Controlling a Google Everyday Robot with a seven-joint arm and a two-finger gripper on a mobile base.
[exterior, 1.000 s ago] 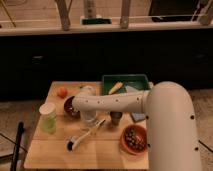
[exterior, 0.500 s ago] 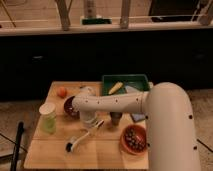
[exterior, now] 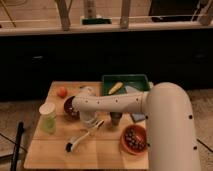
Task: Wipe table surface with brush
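The gripper (exterior: 90, 119) sits low over the middle of the table surface (exterior: 50, 155), at the upper end of the brush (exterior: 82, 137). The brush lies flat, its black head pointing toward 7 o'clock. Whether the gripper holds it, I cannot tell.

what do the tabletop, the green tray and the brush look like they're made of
Table surface: wood, light tan and matte; faint plank seams show. Green tray: probably plastic, with a smooth, uniform colour. Brush: white handle looks like plastic, dark head seemingly bristles. The gripper sits at the handle's upper end, over the table's middle.
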